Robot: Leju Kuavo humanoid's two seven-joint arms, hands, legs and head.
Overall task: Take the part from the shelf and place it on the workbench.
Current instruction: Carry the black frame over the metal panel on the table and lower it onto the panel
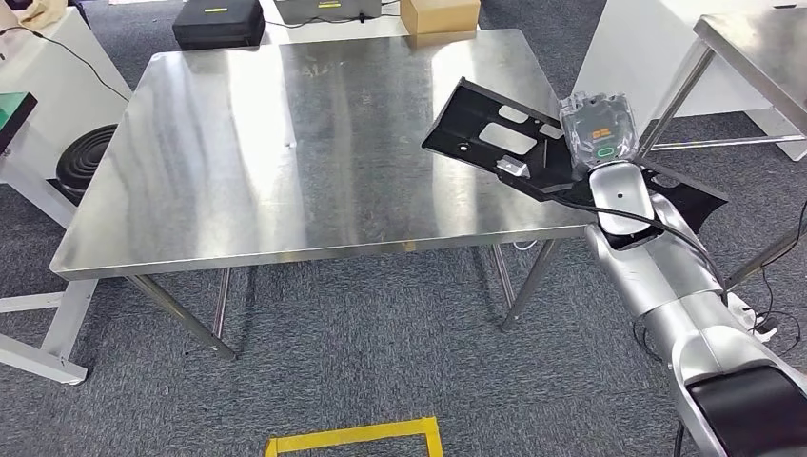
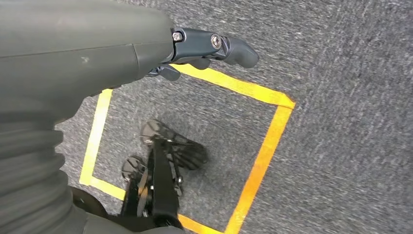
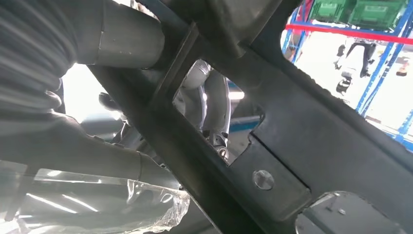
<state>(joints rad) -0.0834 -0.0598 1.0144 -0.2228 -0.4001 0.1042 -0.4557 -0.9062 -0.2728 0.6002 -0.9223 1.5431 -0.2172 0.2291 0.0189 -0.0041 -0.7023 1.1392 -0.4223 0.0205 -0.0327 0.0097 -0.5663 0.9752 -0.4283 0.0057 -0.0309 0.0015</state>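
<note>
The right hand [image 1: 601, 143], wrapped in clear plastic, is holding a flat black part [image 1: 504, 138] with cutouts, tilted over the right edge of the steel workbench [image 1: 285, 143]. The silver right arm [image 1: 666, 286] is reaching in from the lower right. A cardboard box [image 1: 440, 14] is sitting at the far edge, a black case [image 1: 218, 22] lying beyond. Yellow tape [image 1: 357, 436] is marking the grey carpet [image 1: 381, 324].

R arm [image 1: 666, 286]: silver, rounded segments w/ a glossy black section nearest the yellow floor tape [image 1: 357, 436]; black cable runs along its upper side, small dark dot on the white wrist cap. L hand [image 2: 146, 53]: smooth grey cover, grey ribbed bellows behind it, dark blue-grey fingers [image 2: 214, 46] w/ two silver screws at the knuckle. R hand [image 3: 83, 63]: same grey ribbed cover, thick grey thumb.
</note>
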